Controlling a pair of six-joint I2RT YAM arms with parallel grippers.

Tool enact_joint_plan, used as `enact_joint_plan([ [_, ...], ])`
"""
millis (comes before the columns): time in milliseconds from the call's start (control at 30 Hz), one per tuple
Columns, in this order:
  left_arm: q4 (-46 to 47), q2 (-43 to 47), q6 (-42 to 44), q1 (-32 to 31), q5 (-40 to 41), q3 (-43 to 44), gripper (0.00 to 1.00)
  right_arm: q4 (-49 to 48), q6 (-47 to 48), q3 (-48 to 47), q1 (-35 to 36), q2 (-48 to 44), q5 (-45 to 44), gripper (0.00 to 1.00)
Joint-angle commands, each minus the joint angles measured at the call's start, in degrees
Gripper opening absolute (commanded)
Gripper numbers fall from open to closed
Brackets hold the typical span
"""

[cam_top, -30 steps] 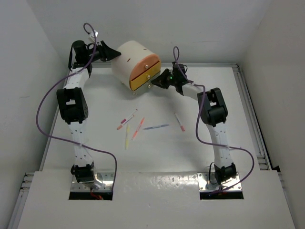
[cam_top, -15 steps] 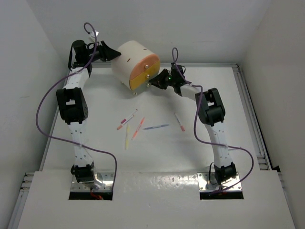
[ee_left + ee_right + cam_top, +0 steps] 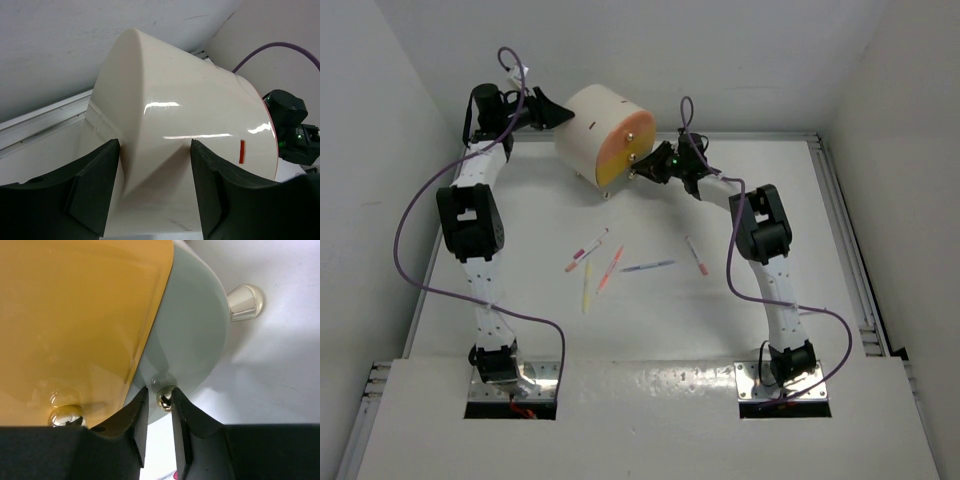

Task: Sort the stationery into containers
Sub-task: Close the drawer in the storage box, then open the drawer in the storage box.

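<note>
The cream-white round cabinet (image 3: 588,122) lies at the back, its pink-peach drawer (image 3: 632,132) and yellow-orange drawer (image 3: 618,166) facing right. My left gripper (image 3: 554,112) is open, its fingers pressed against the cabinet's curved back (image 3: 190,100). My right gripper (image 3: 642,170) is at the cabinet front, its fingers partly open round a small metal knob (image 3: 165,398) on the pale lowest panel (image 3: 195,335), below the yellow-orange drawer (image 3: 75,315). Several thin pens lie mid-table: pink-white (image 3: 587,250), orange-pink (image 3: 611,268), yellow (image 3: 587,287), blue (image 3: 648,267), another pink-white one (image 3: 696,255).
A metal cabinet foot (image 3: 245,302) rests on the table to the right of my right fingers. A second knob (image 3: 66,416) shows on the yellow-orange drawer. White walls enclose the table, and a rail runs along its right edge (image 3: 845,240).
My right gripper has moved slightly left against the cabinet front. The yellow-orange drawer, which stood out a little, now sits flush. The left arm and the pens have not moved.
</note>
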State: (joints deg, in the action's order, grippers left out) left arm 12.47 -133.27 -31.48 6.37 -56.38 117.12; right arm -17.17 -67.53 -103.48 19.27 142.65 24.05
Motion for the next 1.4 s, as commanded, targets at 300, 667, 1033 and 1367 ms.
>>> enact_joint_plan([
  [300,-1.8,7.1,6.5,1.3,13.7,1.9,0.72,-4.5,0.7,6.7,-2.5,-9.2,3.1,0.28],
  [667,-27.4,16.5,41.6,-5.7,20.3,8.2,0.78,-5.2,1.5,10.4,-4.7,-15.5,6.8,0.44],
  [1033,-31.1,20.3,48.2,-15.9,27.5,3.0,0.79,-6.3,0.6,7.4,-2.4,-12.9,4.8,0.44],
  [1367,-34.5,17.8,53.1,-20.5,34.0,3.6,0.79,-6.4,0.0,5.1,-0.6,-10.4,3.1,0.46],
])
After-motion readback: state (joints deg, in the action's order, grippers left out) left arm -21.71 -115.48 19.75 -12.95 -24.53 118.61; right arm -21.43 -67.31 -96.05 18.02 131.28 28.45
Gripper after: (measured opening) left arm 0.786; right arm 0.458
